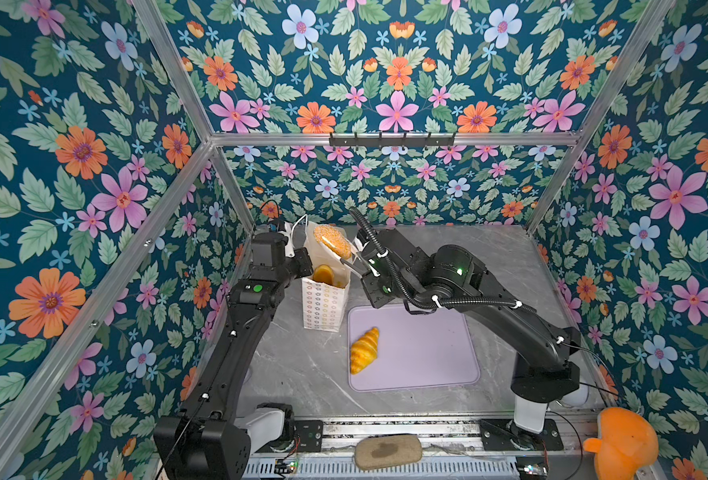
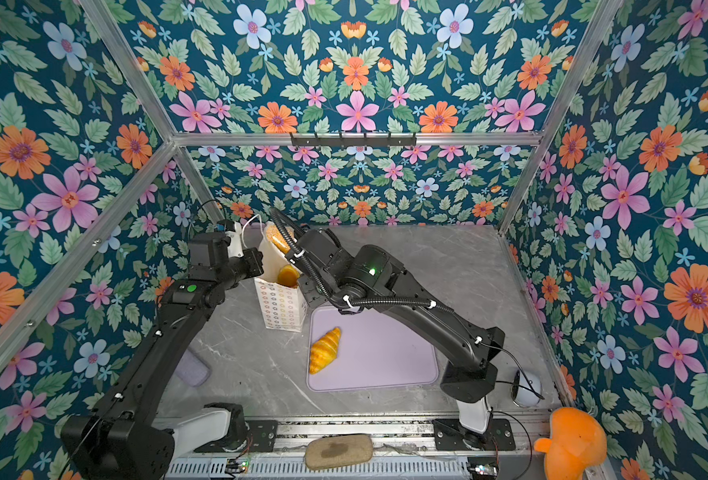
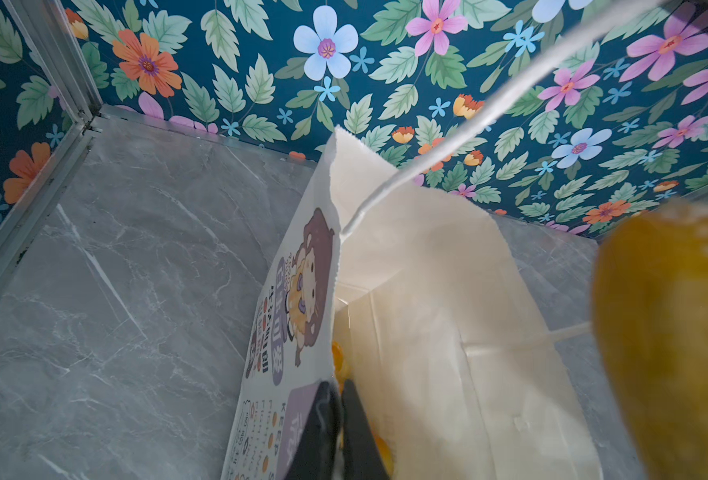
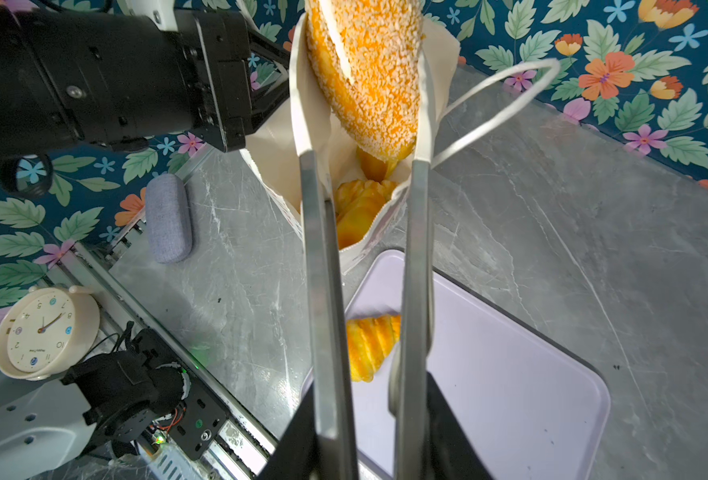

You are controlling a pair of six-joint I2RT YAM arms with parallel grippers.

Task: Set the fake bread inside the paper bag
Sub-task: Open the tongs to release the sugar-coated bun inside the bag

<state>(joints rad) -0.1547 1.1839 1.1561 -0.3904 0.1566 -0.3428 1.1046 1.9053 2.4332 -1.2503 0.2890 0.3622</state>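
Speckled oval bun (image 1: 332,240) looks light, firm and crumb-rough, pinched across its width by right gripper (image 4: 362,83) at paper bag (image 1: 323,307) mouth; left gripper (image 3: 341,415) clamps the flimsy bag wall; croissant (image 1: 363,350) on mat (image 1: 427,353), probably best grabbed mid-body.

The paper bag (image 1: 324,305) is printed on white with rows of small pastel flowers in both top views. Its inside is seen as plain cream-white, and in the left wrist view a side panel is marked with a brown-haired cartoon figure and purple lettering. The speckled oval bun (image 1: 332,240) is coloured golden orange and covered in pale crumbs. The croissant (image 1: 363,350) is banded in glossy yellow-orange ridges and is set against a plain lilac mat (image 1: 427,353). The counter (image 1: 302,374) is patterned as grey marble with white veins. The walls (image 1: 94,124) are papered in dark teal with orange, pink and pale blue flowers and green leaves.
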